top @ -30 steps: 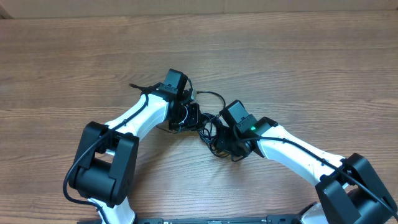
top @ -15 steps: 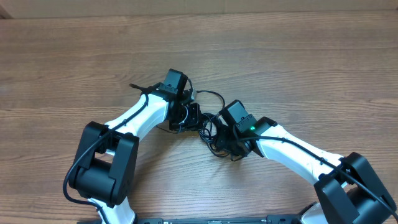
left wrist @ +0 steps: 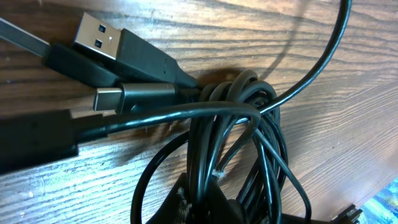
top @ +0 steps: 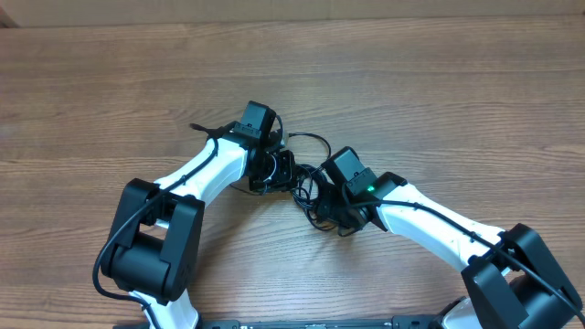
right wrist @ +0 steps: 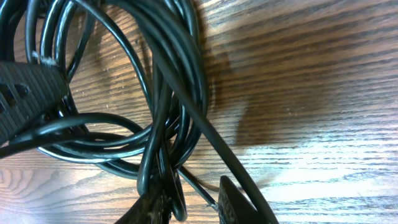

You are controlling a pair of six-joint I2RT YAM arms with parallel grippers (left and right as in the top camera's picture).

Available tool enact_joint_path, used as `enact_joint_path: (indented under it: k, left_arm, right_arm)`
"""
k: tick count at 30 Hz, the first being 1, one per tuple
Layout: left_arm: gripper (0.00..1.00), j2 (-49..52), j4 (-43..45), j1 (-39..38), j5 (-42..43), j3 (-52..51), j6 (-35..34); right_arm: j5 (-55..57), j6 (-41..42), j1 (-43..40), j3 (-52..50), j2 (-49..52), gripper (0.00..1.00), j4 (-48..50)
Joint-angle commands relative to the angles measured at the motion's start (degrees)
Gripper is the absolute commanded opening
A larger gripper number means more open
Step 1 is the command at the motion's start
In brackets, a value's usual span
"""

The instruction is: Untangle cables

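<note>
Overhead: cables (top: 309, 194) knotted on table (top: 439, 91), at 4 o'clock of left fingers (top: 285, 174) and 10 o'clock of right fingers (top: 320, 208). Bundle runs 12-to-6, both arms equally near. Layout unchanged from earlier.
Left wrist: left fingers together, grip on cord unclear. USB plugs (left wrist: 124, 46) at 10 o'clock.
Right wrist: coil at 10 o'clock. Right fingers part open.

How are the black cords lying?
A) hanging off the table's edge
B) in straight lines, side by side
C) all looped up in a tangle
C: the cables loop over and through each other in one bunch, lying flat on the table.
</note>
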Motion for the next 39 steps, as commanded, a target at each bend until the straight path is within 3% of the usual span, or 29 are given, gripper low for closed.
enact_joint_path:
  k: [1,20,24,33,39]
  left_arm:
    - [0.08,0.8,0.4,-0.7,-0.6,-0.4,-1.1]
    - [0.04,0.8,1.3,-1.9,-1.6,-0.4,-1.0]
    - [0.04,0.8,1.3,-1.9,-1.6,-0.4,-0.3]
    - [0.04,0.8,2.0,-1.9,-1.6,-0.4,6.7]
    - [0.04,0.7,3.2,-0.7,2.3,0.3,17.0]
  right_arm:
    - [0.8,0.2,0.8,-0.2,0.5,0.24,0.8]
    - [0.7,0.3,0.8,-0.2,1.2,0.19,1.8]
    - [0.5,0.3,0.8,-0.2,1.2,0.04,1.8]
    - [-0.9,-0.5,0.5,0.1,1.1,0.04,2.0]
    - [-14.4,-10.4,-4.6,6.0,-0.1,0.04,-4.6]
